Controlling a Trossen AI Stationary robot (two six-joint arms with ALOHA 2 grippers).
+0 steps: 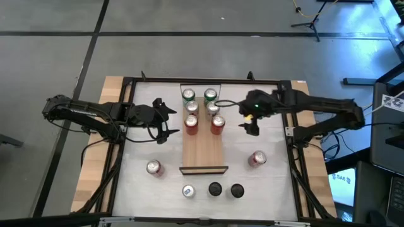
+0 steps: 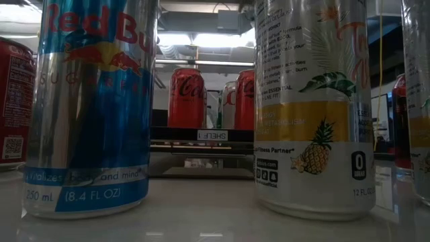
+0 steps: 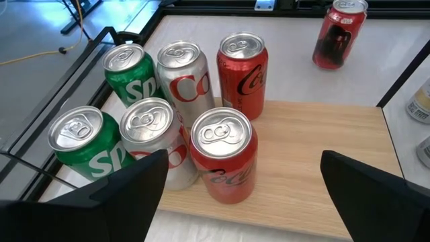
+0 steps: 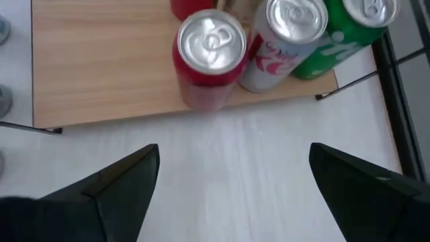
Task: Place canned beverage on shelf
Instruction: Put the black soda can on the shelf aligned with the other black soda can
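The shelf (image 1: pixel 203 150) is a light-wood plank in the middle of the white table. Several cans stand in two rows on its far end: green (image 1: pixel 189 94), silver (image 1: pixel 191 108) and red (image 1: pixel 218 123). The left wrist view shows the same cluster, with a red can (image 3: pixel 224 158) nearest. My left gripper (image 1: pixel 173 121) hovers open just left of the cluster, holding nothing. My right gripper (image 1: pixel 243 118) hovers open just right of it, above bare table (image 4: pixel 234 151), with the nearest red can (image 4: pixel 209 57) ahead of it on the plank's edge.
Loose cans stand on the table: a red one (image 1: pixel 154 167) at near left, a red one (image 1: pixel 257 159) at near right, and three along the near edge (image 1: pixel 215 189). In the low view these include a blue-silver can (image 2: pixel 91 107) and a pineapple-print can (image 2: pixel 312 107). The plank's near half is bare.
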